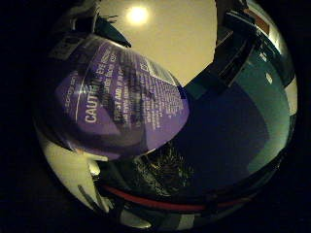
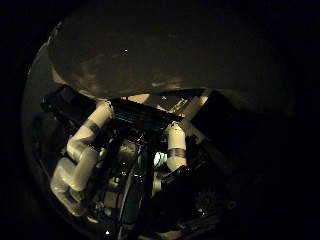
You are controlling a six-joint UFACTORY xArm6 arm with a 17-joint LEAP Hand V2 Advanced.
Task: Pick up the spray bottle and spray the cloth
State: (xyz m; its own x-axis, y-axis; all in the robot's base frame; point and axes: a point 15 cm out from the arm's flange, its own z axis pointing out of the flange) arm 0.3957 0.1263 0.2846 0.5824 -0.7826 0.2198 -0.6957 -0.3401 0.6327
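Spray bottle (image 1: pixel 121 102) is filling the little-finger view, its purple label's long axis running from ten toward four o'clock; white jointed robot arms are in the background.

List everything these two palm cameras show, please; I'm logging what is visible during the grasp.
spray bottle: one, purple label with white print, fills much of the little finger side view, so close against the palm; probably also the dark curved mass across the thumb side view.
ceiling light: one, bright white-yellow, on a pale ceiling beyond the bottle.
surface: one, dark blue shading to teal, beside and past the bottle.
red band: one, thin, at the edge of the little finger side view; what it belongs to is unclear.
cloth: not identifiable in either view.
robot arms: white and black parts, jointed, in the background beyond the bottle.
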